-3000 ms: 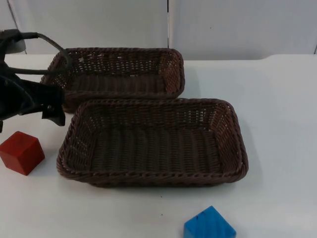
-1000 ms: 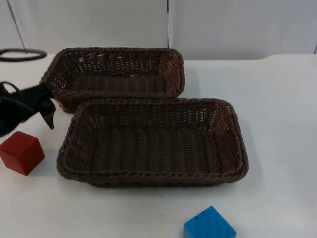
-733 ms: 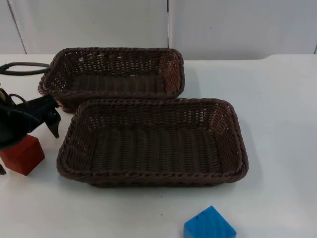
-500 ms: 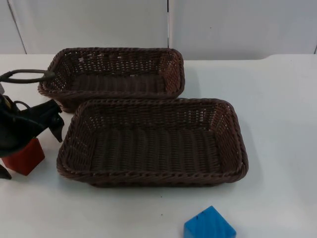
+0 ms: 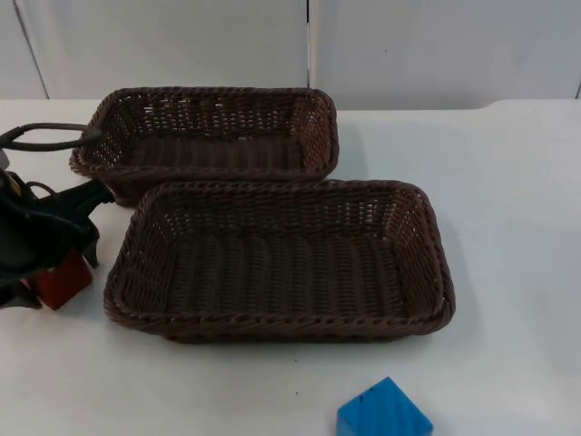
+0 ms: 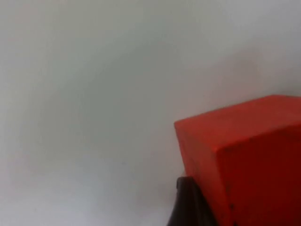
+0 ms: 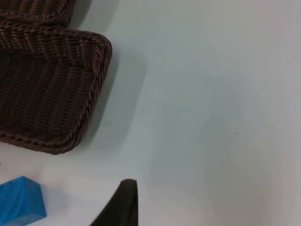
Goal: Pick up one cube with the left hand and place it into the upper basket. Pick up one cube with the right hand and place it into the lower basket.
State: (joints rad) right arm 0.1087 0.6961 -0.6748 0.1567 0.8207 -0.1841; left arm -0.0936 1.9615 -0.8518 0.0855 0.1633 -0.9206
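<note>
**Left gripper closes on red cube**

A blue cube (image 5: 383,411) sits at the bottom edge of the top view, below the lower basket (image 5: 281,262). At far left, the left gripper (image 5: 41,263) straddles the red cube (image 5: 64,278), fingers apart around it; whether they touch it cannot be told. The upper basket (image 5: 213,136) lies behind, against the lower one.

Red cube (image 5: 64,278), blue cube (image 5: 383,413), two dark-brown woven baskets (image 5: 281,263), white table (image 5: 508,227).
</note>
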